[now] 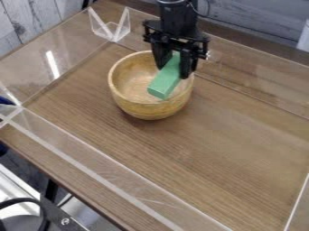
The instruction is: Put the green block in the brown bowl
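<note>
The green block (165,79), a flat bar, is tilted over the round wooden bowl (145,109).

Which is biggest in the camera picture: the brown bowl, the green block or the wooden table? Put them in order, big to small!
1. Wooden table
2. Brown bowl
3. Green block

Clear tape (94,161) runs diagonally over the table (223,167) from the left edge toward the bottom. A clear, angular holder (111,24) stands at the upper left. Black cables (27,203) curl in the lower left corner, and grey wood (17,27) shows in the upper left corner.
</note>
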Controlling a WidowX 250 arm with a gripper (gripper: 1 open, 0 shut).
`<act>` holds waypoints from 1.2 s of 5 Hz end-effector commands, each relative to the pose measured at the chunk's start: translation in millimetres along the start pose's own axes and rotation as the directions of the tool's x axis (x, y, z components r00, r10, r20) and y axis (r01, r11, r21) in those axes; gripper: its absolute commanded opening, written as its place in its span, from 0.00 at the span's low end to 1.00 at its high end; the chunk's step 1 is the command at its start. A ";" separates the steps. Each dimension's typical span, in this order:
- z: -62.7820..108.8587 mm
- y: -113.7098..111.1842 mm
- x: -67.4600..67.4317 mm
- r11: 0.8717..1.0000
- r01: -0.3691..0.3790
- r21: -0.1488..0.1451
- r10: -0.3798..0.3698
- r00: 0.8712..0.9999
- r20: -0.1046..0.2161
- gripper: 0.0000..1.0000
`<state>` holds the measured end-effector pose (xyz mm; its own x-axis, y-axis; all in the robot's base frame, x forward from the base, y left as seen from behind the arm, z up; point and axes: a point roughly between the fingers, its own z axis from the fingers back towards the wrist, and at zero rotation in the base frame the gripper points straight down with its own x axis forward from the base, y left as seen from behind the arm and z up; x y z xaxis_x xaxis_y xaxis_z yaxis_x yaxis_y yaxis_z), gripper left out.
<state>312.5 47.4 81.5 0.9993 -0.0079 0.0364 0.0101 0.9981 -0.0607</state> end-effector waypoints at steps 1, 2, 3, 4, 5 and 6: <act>10.2 10.7 11.8 0.999 -0.032 0.018 0.030 0.997 0.077 0.00; 1.7 14.9 10.8 0.998 -0.062 0.019 0.060 0.995 0.084 0.00; -6.5 20.9 9.1 0.995 -0.096 0.022 0.094 0.991 0.094 0.00; -16.0 22.6 0.8 0.992 -0.121 0.020 0.119 0.991 0.066 0.00; -26.4 23.2 -7.7 0.989 -0.145 0.013 0.144 0.989 0.041 0.00; -21.2 21.8 -13.4 0.986 -0.168 0.018 0.167 0.985 0.044 0.00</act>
<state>292.1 63.9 38.8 0.9879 0.1550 0.0006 -0.1547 0.9862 -0.0596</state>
